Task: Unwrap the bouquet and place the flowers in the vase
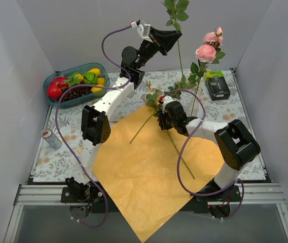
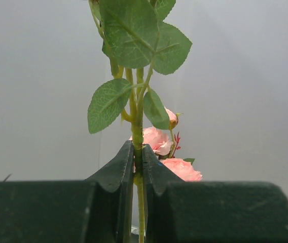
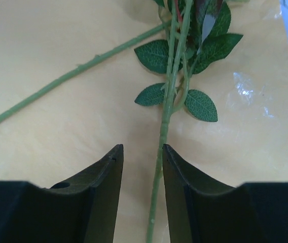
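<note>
Only our left gripper holds a flower. Our right gripper (image 3: 140, 169) hangs low over the orange wrapper paper (image 1: 149, 177), which is spread flat. Its jaws stand about half open with nothing gripped. A green stem (image 3: 160, 136) lying on the paper runs up between the fingers, close against the right-hand one; we cannot tell whether it touches. Just ahead of the fingertips that stem carries a cluster of leaves (image 3: 202, 104). To the left of the jaws a second stem (image 3: 58, 81) lies bare and slanted on the same sheet, drawing close to the first farther ahead.

Our left gripper (image 2: 138, 154) is raised high at the back, jaws pinched tight on a leafy rose stem (image 2: 135, 116) that stands upright between the fingers, with broad leaves fanning out just above them. Past these fingers we see pink blooms (image 2: 156, 140).

From above, those blooms top stems that rise from the vase (image 1: 195, 109), which is below and to the right of the left gripper and just beyond the right one. The clear glass itself is hard to make out.

Farther right of the vase sits a black-and-green box (image 1: 217, 86). Well to the left of both grippers are a teal bowl (image 1: 58, 101) of fruit and, nearer the arm bases, a can (image 1: 51, 138) on the flowered tablecloth (image 1: 58, 162).
</note>
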You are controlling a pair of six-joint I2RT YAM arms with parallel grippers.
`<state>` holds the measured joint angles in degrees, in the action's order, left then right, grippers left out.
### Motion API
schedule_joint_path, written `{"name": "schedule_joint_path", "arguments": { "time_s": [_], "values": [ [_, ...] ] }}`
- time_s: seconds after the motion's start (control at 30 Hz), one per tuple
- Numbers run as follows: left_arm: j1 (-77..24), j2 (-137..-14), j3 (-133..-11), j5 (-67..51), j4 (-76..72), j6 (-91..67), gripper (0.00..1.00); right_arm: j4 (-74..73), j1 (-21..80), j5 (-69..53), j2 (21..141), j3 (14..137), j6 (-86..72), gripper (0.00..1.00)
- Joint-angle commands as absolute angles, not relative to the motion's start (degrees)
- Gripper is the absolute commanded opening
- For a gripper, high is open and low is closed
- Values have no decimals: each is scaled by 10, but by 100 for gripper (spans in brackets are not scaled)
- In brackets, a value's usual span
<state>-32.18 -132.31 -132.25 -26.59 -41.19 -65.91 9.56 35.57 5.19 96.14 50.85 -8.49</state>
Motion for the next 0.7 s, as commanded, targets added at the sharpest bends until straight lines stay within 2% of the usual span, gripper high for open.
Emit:
{"name": "schedule_joint_path", "arguments": {
  "time_s": [0.0,0.37,0.67],
  "values": [
    [-318,-1263,-1316,-269,-421,-664,0,104,352,62,990,512,-74,45],
    [-317,-1261,-1324,-273,-420,-663,0,96,351,57,1020,511,-81,43],
    [-314,-1255,-1318,-276,-421,-663,0,47,354,98,952,484,-92,41]
  ]
}}
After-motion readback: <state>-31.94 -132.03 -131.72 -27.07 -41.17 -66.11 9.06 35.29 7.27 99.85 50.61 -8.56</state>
